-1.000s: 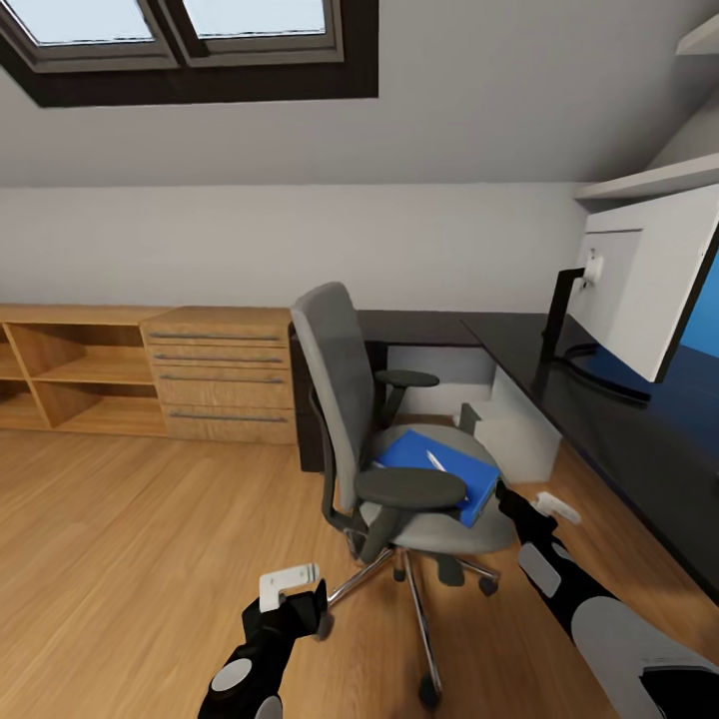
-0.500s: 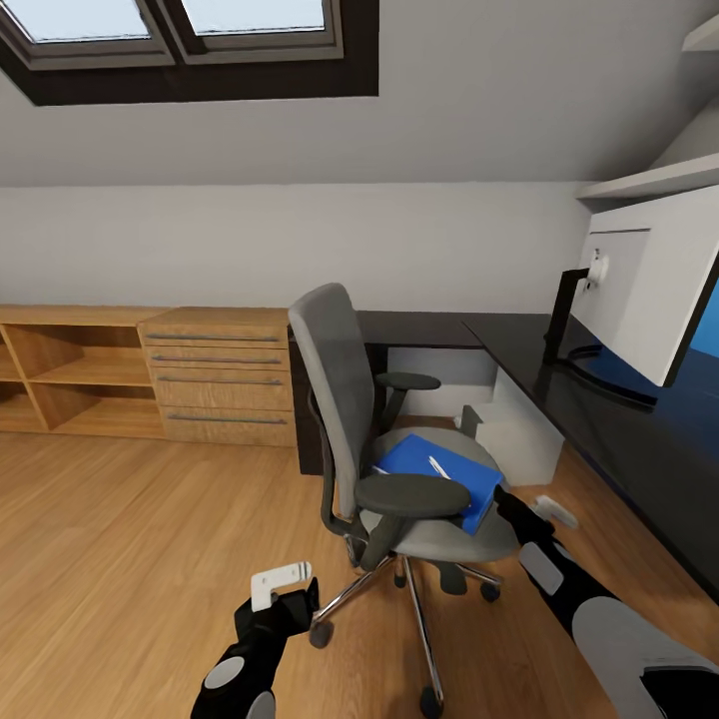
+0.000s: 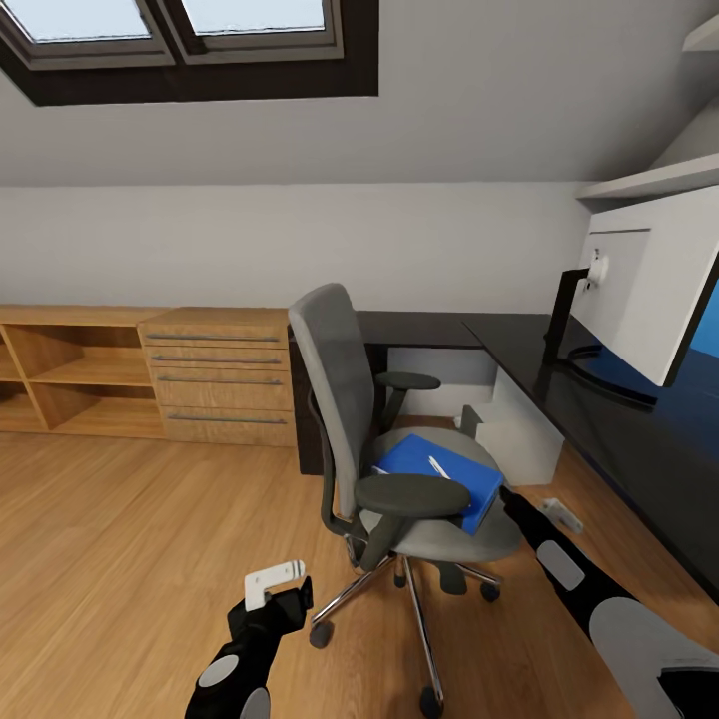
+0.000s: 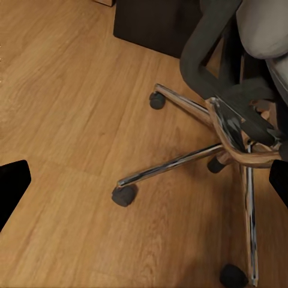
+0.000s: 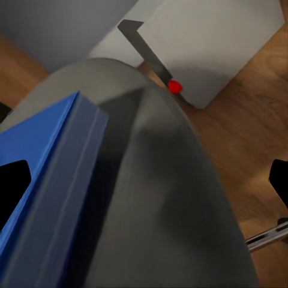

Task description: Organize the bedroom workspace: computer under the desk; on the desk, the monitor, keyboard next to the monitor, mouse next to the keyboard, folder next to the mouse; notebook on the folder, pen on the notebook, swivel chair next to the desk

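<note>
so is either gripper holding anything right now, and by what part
Nothing is held. The right gripper is open beside the swivel chair, short of the folder; the left gripper hangs open over the floor.

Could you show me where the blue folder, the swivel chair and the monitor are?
blue folder [image 3: 439, 475]: head view, its top cover.
swivel chair [image 3: 335, 374]: head view, the grey backrest.
monitor [image 3: 654, 285]: head view, its white back.

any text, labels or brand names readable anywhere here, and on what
None: no readable text in any view.
The folder has a plain blue cover.
The monitor shows its blank white back.
The computer bears only a red light, no lettering.
The drawer unit has bare fronts.
</note>
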`<state>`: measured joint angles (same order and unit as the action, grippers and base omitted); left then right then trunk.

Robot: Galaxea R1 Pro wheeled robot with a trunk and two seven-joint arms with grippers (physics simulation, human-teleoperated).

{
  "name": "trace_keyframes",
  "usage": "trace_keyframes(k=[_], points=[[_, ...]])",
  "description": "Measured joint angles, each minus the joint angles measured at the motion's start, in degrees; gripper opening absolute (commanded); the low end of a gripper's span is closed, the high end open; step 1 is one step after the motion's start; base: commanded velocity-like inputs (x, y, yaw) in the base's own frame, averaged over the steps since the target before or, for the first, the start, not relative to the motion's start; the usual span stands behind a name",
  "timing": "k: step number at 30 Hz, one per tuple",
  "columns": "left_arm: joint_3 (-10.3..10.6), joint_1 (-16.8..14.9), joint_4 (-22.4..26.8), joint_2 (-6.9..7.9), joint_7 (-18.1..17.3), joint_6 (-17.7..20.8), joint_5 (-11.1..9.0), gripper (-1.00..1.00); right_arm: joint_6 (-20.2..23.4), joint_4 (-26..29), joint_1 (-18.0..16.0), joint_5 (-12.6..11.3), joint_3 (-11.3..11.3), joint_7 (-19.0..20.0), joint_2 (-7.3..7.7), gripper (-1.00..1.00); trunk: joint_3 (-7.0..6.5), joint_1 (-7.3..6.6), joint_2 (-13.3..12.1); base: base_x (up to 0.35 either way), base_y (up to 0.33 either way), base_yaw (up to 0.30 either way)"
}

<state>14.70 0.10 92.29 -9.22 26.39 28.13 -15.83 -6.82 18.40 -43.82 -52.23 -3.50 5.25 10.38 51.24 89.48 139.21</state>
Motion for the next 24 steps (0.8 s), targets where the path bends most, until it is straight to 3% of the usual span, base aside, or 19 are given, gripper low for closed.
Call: trace_keyframes(k=[22, 24], points=[[0.09, 0.0, 0.0, -0.09, 0.09, -0.17, 0.0, 1.0, 0.16, -0.03, 0.0, -0.87, 0.05, 0.63, 0.86, 1.0, 0.0, 0.0, 0.0, 0.0, 0.0, 0.0], [0.1, 0.0, -0.06, -0.09, 0.09, -0.14, 0.0, 1.0, 0.16, -0.03, 0.0, -2.83, 0.08, 0.66, 1.2, 1.0, 0.0, 0.0, 0.0, 0.0, 0.0, 0.0]])
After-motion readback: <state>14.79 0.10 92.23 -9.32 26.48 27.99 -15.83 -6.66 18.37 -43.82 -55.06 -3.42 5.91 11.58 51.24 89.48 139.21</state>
